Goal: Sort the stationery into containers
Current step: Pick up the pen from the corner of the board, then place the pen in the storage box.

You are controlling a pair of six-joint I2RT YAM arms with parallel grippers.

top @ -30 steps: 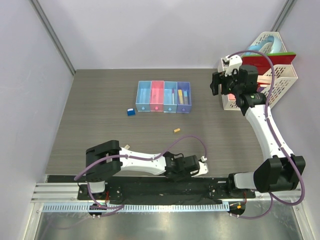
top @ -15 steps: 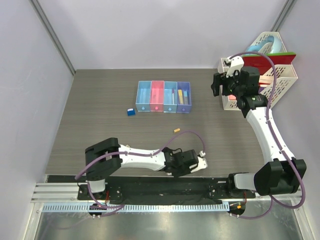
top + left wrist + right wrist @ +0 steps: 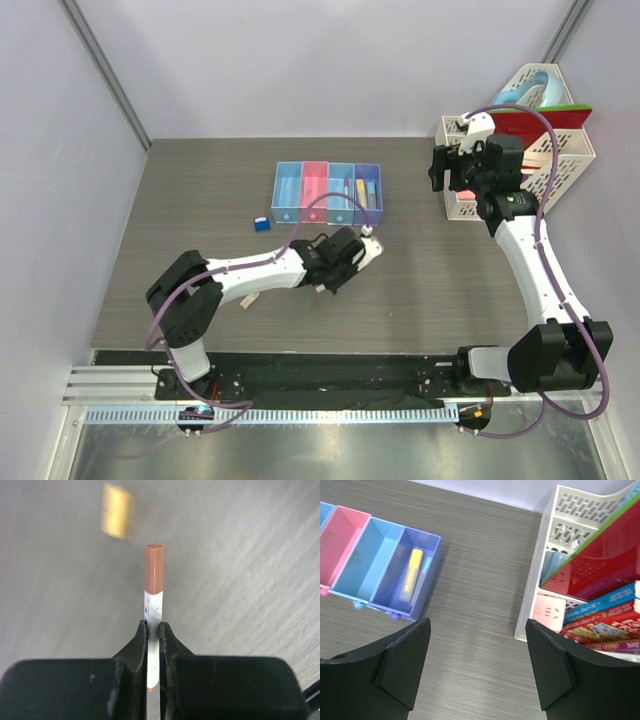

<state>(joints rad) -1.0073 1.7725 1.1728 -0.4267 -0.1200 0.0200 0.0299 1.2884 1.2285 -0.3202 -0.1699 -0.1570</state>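
In the left wrist view my left gripper [image 3: 153,625] is shut on a thin white pen [image 3: 154,570] with a reddish-brown end, which sticks out ahead of the jaws above the table. A blurred tan eraser [image 3: 117,511] lies on the table beyond it. From above, the left gripper [image 3: 350,254] hangs just in front of the containers [image 3: 327,193], a row of four joined bins. A yellow highlighter [image 3: 412,575] lies in the purple bin [image 3: 428,546]. A small blue cube [image 3: 262,224] sits left of the row. My right gripper [image 3: 477,625] is open over bare table, holding nothing.
White lattice baskets [image 3: 573,149] with a red folder and books stand at the back right, close to the right gripper [image 3: 445,170]. In the right wrist view a basket wall [image 3: 535,575] rises just right of the jaws. Side walls bound the table.
My left arm swung from the near table edge up toward the bins, with its jaws closing on the pen. The right arm shifted only slightly.
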